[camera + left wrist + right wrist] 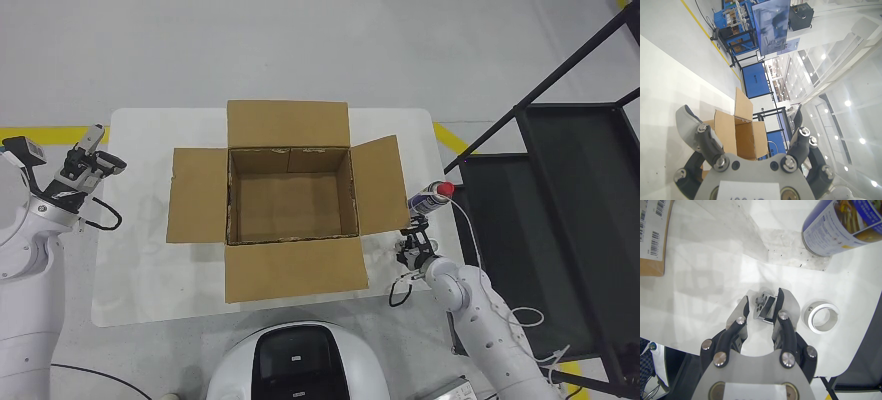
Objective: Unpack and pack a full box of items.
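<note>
An open cardboard box (290, 190) stands in the middle of the white table (150, 280), flaps spread, with its inside bare; the left wrist view sees it farther off (743, 135). My right gripper (762, 298) is low over the table by the box's right front corner (413, 250). It is open, its fingers straddling a small grey metal bracket (762, 308) that lies on the table. One pad (780, 302) is against the bracket; the other stands off it. My left gripper (742, 113) is open and holds nothing, raised beyond the table's left edge (98, 152).
A metal ring (820, 318) lies beside the right gripper. A blue spray can (838, 228) with a red cap (446, 188) stands near the box's right flap. A box flap with barcode labels (651, 237) is close by. A black rack (560, 220) borders the table's right side.
</note>
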